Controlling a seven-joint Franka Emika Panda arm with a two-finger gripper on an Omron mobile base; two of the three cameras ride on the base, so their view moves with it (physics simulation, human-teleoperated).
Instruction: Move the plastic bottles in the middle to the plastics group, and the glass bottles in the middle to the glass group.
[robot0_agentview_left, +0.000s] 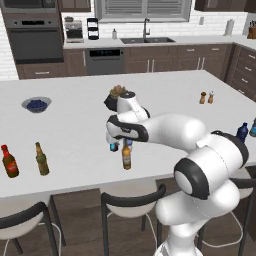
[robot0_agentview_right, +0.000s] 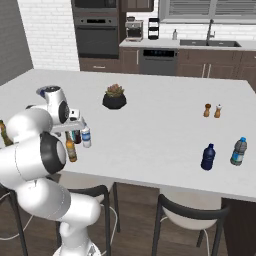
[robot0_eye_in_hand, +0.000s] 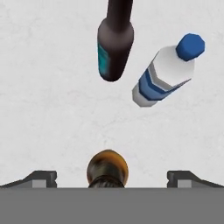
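My gripper (robot0_eye_in_hand: 109, 178) is open and hangs straight above the amber beer bottle (robot0_eye_in_hand: 107, 168), whose top shows between the two fingertips (robot0_eye_in_hand: 41, 178). The same amber bottle (robot0_agentview_left: 126, 156) stands near the counter's front edge, under the hand (robot0_agentview_right: 75, 125). Just beyond it stand the dark brown bottle with a blue label (robot0_eye_in_hand: 114, 48) and the small clear water bottle with a blue cap (robot0_eye_in_hand: 166, 74). At the far left are the red-labelled bottle (robot0_agentview_left: 9, 162) and the olive-green bottle (robot0_agentview_left: 42, 160). On the right are the dark blue bottle (robot0_agentview_right: 208, 157) and a bluish bottle (robot0_agentview_right: 239, 151).
A potted plant (robot0_agentview_right: 114, 97) sits behind the middle bottles. A bowl of blueberries (robot0_agentview_left: 36, 104) is at the back left, and two shakers (robot0_agentview_left: 206, 97) at the back right. Stools (robot0_agentview_left: 132, 200) stand under the white counter's front edge (robot0_agentview_left: 75, 185).
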